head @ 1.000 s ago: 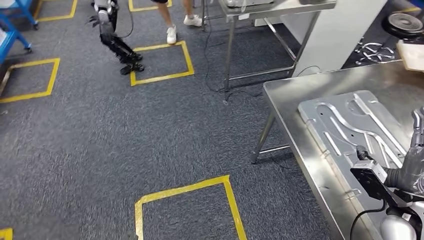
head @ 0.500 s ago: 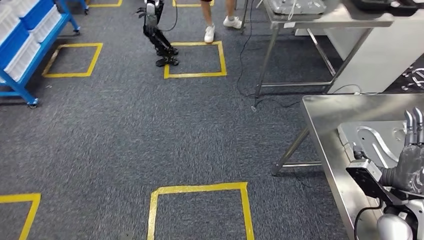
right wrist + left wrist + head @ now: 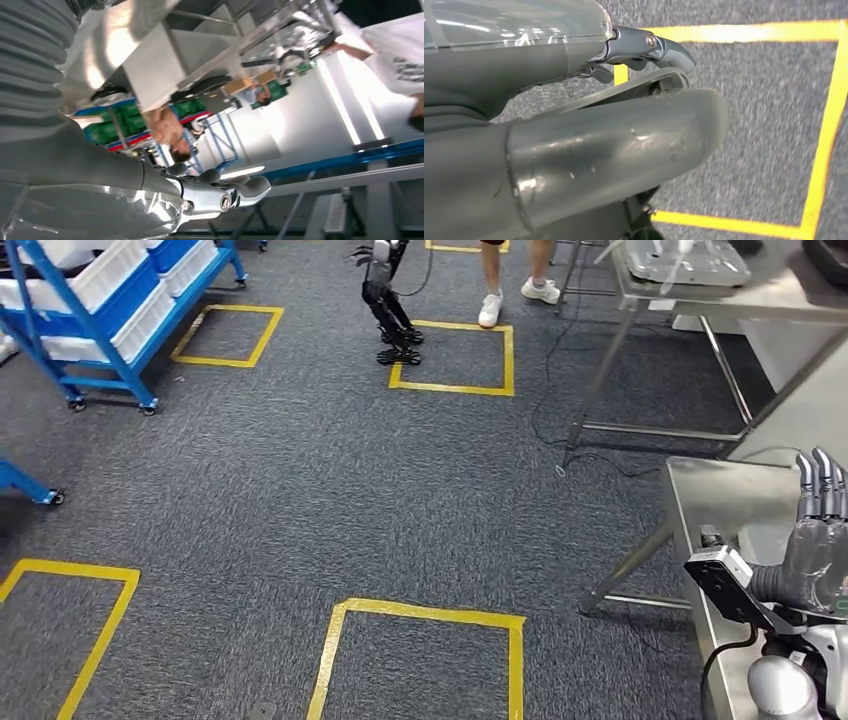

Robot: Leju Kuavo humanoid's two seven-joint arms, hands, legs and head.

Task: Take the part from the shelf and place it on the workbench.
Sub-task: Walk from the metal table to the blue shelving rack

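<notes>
Right hand fingers: the fingers (image 3: 820,480) stand straight up and close together at the right edge of the head view, holding nothing; in the right wrist view they lie extended side by side with the thumb apart, empty.
Right hand: the right hand (image 3: 812,555) is raised palm-inward over the near end of the steel counter (image 3: 725,502), with the black wrist camera block (image 3: 728,583) jutting to its left and the silver forearm (image 3: 785,688) rising from the lower right corner.
Left hand fingers: in the left wrist view one grey finger (image 3: 659,47) reaches out straight past the thick thumb (image 3: 614,150); the thumb hides the rest, so I cannot tell whether they are spread or curled, and nothing shows in them.
Left hand: the left hand (image 3: 574,125) hangs over grey carpet (image 3: 300,500) inside a yellow tape square (image 3: 824,150).
Part: a flat silvery metal part (image 3: 690,262) lies on a second steel table (image 3: 700,300) at the upper right of the head view, well apart from both hands; whether it is the task's part cannot be told.
Shelf: a blue wheeled rack (image 3: 120,315) with white bins (image 3: 95,275) stands at the upper left.
Floor: more yellow tape squares (image 3: 420,640) mark the carpet.
Upper centre: another small black robot (image 3: 390,300) stands by a tape square, and a person's legs in white shoes (image 3: 490,310) are just beside it.
</notes>
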